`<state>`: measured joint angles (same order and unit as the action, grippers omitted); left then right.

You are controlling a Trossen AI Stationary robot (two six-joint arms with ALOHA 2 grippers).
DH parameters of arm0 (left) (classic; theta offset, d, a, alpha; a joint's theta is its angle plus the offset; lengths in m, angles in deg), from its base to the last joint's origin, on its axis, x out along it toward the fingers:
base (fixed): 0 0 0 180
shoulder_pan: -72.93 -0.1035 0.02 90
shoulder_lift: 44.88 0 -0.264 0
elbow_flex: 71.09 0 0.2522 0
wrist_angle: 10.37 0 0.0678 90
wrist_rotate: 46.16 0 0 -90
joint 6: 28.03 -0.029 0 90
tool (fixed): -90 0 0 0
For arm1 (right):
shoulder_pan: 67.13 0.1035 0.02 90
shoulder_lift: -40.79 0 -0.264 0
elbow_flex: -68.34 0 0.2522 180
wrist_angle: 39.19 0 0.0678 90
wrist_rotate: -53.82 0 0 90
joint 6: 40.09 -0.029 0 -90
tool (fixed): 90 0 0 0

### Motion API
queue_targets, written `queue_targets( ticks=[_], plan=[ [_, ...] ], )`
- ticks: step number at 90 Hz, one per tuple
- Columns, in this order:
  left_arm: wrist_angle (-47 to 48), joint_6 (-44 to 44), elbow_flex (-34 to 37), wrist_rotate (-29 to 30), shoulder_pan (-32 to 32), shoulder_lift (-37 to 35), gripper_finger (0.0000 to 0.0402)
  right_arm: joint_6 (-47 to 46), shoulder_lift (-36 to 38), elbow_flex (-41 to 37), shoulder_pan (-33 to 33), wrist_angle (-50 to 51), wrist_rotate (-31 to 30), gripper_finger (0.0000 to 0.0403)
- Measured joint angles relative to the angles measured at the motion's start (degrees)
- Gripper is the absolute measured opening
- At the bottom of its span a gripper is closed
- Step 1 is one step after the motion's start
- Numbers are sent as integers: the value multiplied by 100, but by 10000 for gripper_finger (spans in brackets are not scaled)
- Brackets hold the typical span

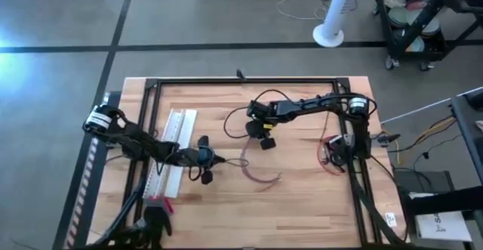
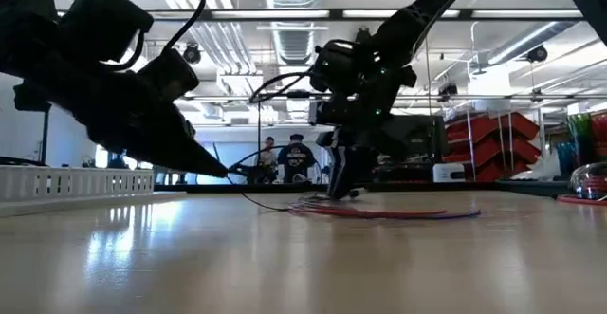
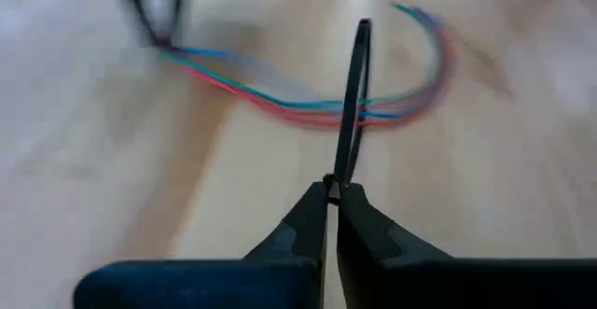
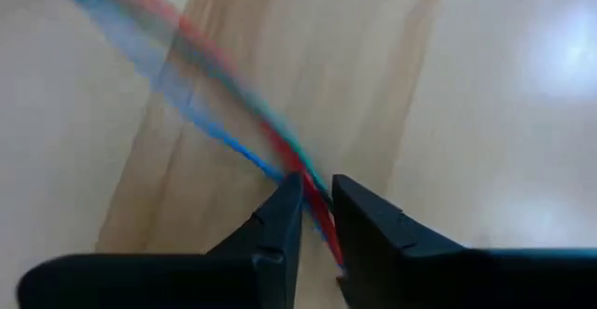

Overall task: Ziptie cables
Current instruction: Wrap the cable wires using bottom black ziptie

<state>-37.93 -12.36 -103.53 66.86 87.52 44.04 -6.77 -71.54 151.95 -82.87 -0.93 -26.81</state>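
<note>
Black ziptie [image 3: 353, 94] pinched in left gripper [image 3: 332, 193] nr cables [image 1: 260, 176] at table [image 1: 302, 205] centre, R gripper [image 4: 315, 189] narrowly clamping the cables; risk: tie slips, misses bundle.

A long white flat strip [image 1: 173, 148] with ribbed edges lay on the wooden table [image 1: 302, 197], at about nine o'clock from the table's centre, running from twelve toward six. In the low view it showed as a pale slotted rail [image 2: 76, 181] along the table's edge. A black metal frame [image 1: 241, 80] bordered the tabletop. Beyond the table at twelve o'clock, a white pedestal fan [image 1: 332, 12] stood on the grey floor. A black wheeled cart [image 1: 423, 23] carrying round plates stood at about one o'clock. Two people [image 2: 285, 157] were visible far back in the room, near red storage bins [image 2: 503, 138] on shelving.
</note>
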Motion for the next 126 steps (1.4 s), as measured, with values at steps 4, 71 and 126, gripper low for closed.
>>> queue_targets(
  ticks=[4,71,126],
  plan=[
    [109,-7,9,255,0,-86,0,-33,19,3,30,193,-34,41],
    [970,96,9,-265,111,-843,0,-560,931,-853,5,155,-669,83],
    [984,131,5,-250,112,-843,0,-871,818,-998,-104,423,-977,52]
  ],
)
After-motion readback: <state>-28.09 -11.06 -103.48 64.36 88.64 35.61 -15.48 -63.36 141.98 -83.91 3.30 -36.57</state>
